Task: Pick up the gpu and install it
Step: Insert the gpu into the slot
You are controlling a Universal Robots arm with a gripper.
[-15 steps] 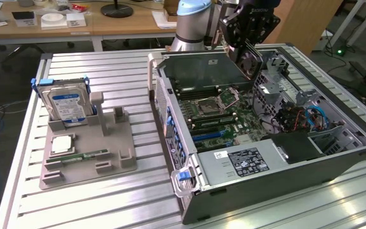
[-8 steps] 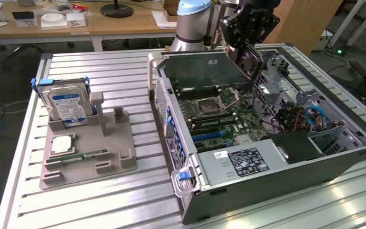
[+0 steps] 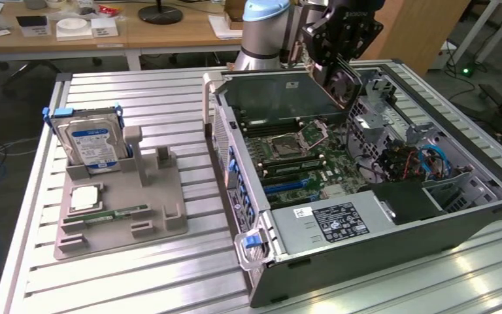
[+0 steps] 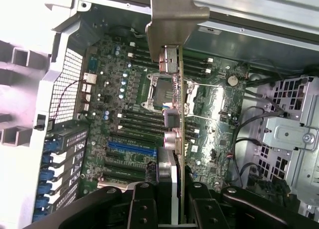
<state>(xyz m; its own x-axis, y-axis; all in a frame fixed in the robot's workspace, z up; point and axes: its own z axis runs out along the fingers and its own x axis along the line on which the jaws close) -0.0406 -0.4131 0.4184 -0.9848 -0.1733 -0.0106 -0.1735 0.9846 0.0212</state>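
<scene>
Gripper holding the gpu over the open case.

The gripper (image 3: 336, 55) is clamping the gpu (image 3: 342, 88) between its fingers, the card hanging on edge above the far end of the open computer case (image 3: 382, 229), not yet seated in any slot. In the wrist view the card is showing edge-on over the motherboard (image 4: 124, 114), its silvery bracket (image 4: 174, 20) at the end away from the fingers (image 4: 144, 206), the blue slot (image 4: 130, 148) lying apart beside it. On the exterior view's left the hard drive (image 3: 94, 147) is standing in the grey tray (image 3: 159, 222) on the slatted table (image 3: 146, 281).
</scene>
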